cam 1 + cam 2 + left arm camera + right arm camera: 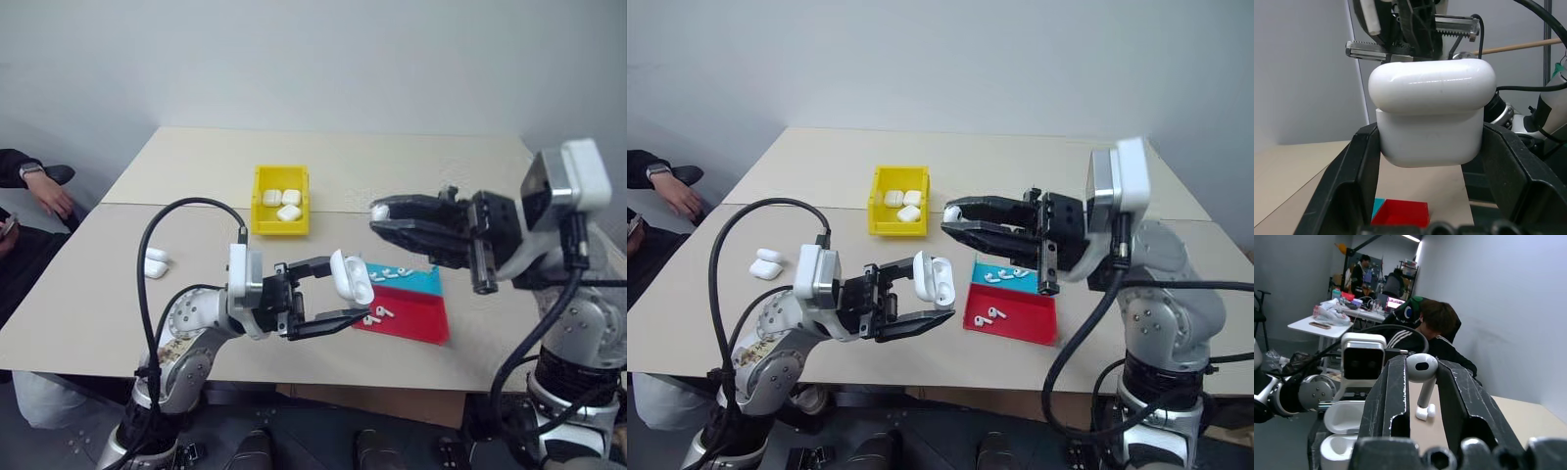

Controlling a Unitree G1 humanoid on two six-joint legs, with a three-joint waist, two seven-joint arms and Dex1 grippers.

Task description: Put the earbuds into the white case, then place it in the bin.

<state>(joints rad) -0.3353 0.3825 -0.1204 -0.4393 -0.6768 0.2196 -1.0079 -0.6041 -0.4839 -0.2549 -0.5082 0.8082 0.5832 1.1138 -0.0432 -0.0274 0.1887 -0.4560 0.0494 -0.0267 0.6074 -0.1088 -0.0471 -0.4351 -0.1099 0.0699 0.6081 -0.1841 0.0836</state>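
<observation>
The left fingers [338, 297] clamp an open white case [351, 277] above the counter [196, 166]; the right fingers [382, 219] pinch an earbud [1421, 374] just above it. More earbuds [1004, 275] lie on the tray [1024, 323], near the yellow bin [263, 220]

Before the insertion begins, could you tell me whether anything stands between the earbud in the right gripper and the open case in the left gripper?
Nothing visible does: the earbud and the open white case are separated only by open air.
</observation>
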